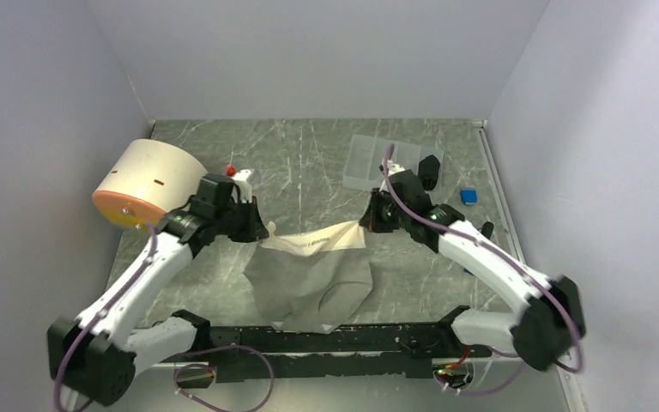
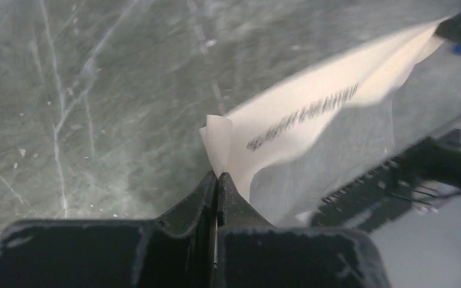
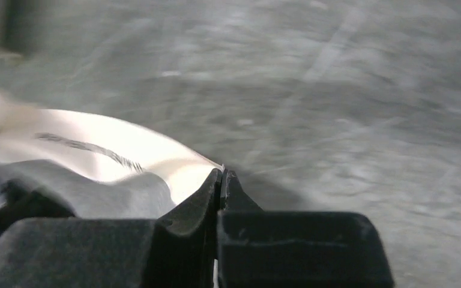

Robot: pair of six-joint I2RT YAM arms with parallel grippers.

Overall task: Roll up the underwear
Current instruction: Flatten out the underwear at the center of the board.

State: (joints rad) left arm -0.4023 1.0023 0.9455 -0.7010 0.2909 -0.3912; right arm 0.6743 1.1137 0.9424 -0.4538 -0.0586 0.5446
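two pincers are each clamped on the underwear [image 1: 309,279], one at either end of its waistband [image 1: 316,241]. from the top camera i see the left pincer [image 1: 263,232] pinching the left end of the cream band and the right pincer [image 1: 365,223] pinching the right end, so the band runs stretched between them near the middle of the desk [image 1: 309,154]. the grey body of the garment spreads from the band toward the near edge, and its lower part lies crumpled just beside the black rail [image 1: 343,339] between the arm bases. in my left wrist view the jaws are pressed together with a small fold of cream fabric sticking up from between the tips, and dark printed lettering runs along the band away to the right. in my right wrist view the jaws are likewise together on the edge of the band, though that picture is blurred. at the far left a round cream tub [image 1: 148,180] with an orange face lies on its side, with a small red piece [image 1: 231,170] near it. a clear plastic box [image 1: 376,160] sits at the far right, and a blue block [image 1: 468,196] lies nearer the right wall.
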